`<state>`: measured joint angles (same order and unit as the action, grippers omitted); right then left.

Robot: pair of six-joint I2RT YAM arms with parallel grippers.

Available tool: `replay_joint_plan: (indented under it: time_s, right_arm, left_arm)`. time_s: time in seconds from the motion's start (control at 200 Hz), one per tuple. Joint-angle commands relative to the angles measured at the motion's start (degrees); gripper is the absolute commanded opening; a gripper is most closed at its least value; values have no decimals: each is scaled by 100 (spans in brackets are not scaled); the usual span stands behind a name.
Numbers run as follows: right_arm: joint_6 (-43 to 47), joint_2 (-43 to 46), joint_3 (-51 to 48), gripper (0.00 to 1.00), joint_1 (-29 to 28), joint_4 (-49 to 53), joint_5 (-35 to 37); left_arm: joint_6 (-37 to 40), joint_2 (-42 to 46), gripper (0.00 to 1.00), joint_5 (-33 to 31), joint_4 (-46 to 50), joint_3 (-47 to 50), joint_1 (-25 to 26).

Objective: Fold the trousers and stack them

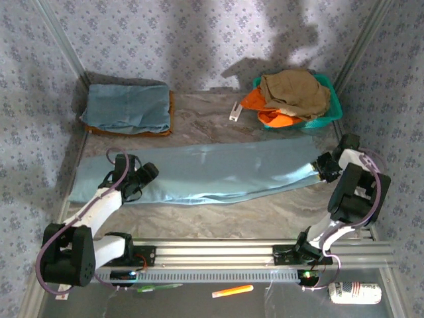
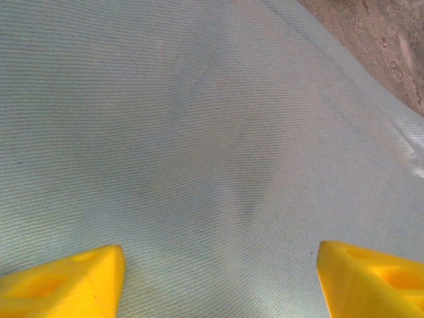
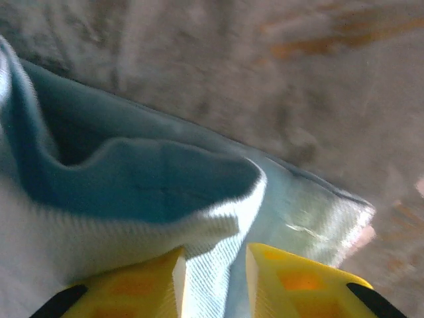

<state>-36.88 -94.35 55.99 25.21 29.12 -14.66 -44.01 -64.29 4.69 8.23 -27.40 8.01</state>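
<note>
The trousers [image 1: 218, 173] lie flat in one long band across the middle of the table [image 1: 265, 211], running from its left edge almost to its right edge. The left gripper [image 1: 144, 177] is over the left part of that band, toward the table's near side; in the left wrist view its yellow fingers [image 2: 66, 281] stand wide apart above smooth pale cloth [image 2: 199, 132] with nothing between them, and whether the tips touch the cloth cannot be told. The right gripper [image 1: 321, 169] is at the right end of the band, near the table's right edge; in the right wrist view its fingers [image 3: 291, 285] are drawn close together on a raised fold of the hem [image 3: 132, 185]. At the table's back left corner sits a folded blue-grey garment [image 1: 129, 107] on something orange-brown. At the back right corner a teal basket [image 1: 334, 106] holds a tan garment [image 1: 295, 89] and an orange one [image 1: 255, 101].
</note>
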Motion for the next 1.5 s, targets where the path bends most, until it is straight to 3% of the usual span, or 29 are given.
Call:
replay_joint_plan:
  time_s: [0.0,0.265,0.39,0.54,0.595,0.65,0.775,1.059,1.129,1.159,1.309,1.494]
  right_arm:
    - [22,-268,301,35,-143,-34,-85]
    - [137,-868,700,43,-385,207,-112]
    - [299,-881,693,50,-430,385,-55]
    - [354,-689,539,50,-454,506,234]
    - [375,-689,524,44,-464,506,305]
    - [386,-708,519,20,-434,502,239]
    - [372,-486,562,0,-471,504,262]
    - [340,36,535,0,-541,775,173]
    - [326,70,345,29,-595,855,106]
    - [324,74,250,36,-632,866,66]
    - [236,61,-137,41,-715,647,-145]
    - [139,-228,119,39,-919,631,-127]
  left_arm:
    - [99,-4,76,85,-96,24,26]
    - [150,7,76,84,-76,15,25]
    - [157,-4,76,75,-72,1,25]
    - [159,35,76,77,-69,15,30]
    - [164,45,75,67,-51,20,27]
    - [156,49,75,60,-59,24,28]
    - [164,70,75,53,-32,24,29]
    - [138,102,75,40,-41,25,30]
    - [130,110,74,58,-33,32,25]
    - [128,118,75,56,-32,33,28]
    - [112,151,75,71,-35,50,26]
    - [90,199,75,77,-14,54,25]
